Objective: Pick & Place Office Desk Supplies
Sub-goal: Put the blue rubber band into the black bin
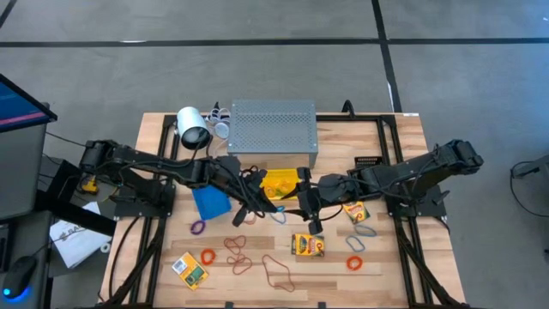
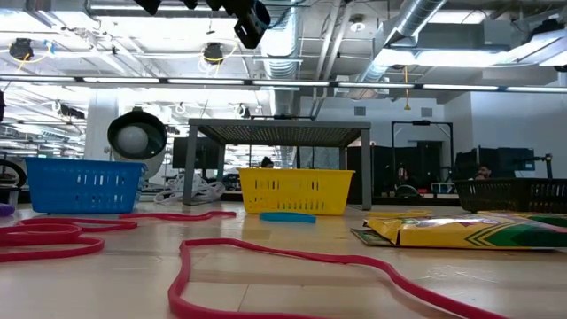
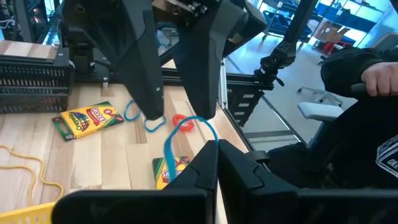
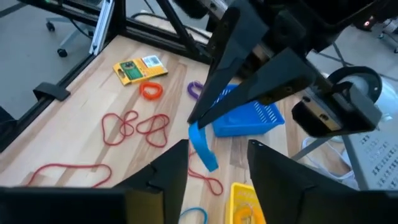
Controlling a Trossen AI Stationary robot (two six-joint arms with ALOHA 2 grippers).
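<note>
Over the wooden table [image 1: 395, 172], left claw [image 3: 217, 165] clenched on a blue band [image 3: 171, 146]; right claw [image 4: 217, 162] released.

High view straight down on whole tabletop [image 1: 154, 257]; low view level across it; wrist views close, facing each other mid-table.

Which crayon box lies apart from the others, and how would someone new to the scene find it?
Start at the grey perforated shelf at the table's far edge and go to the opposite, near edge, toward the left arm's side. There a crayon box lies flat beside a small orange rubber band. Unlike the other boxes, it lies far from both grippers.
</note>
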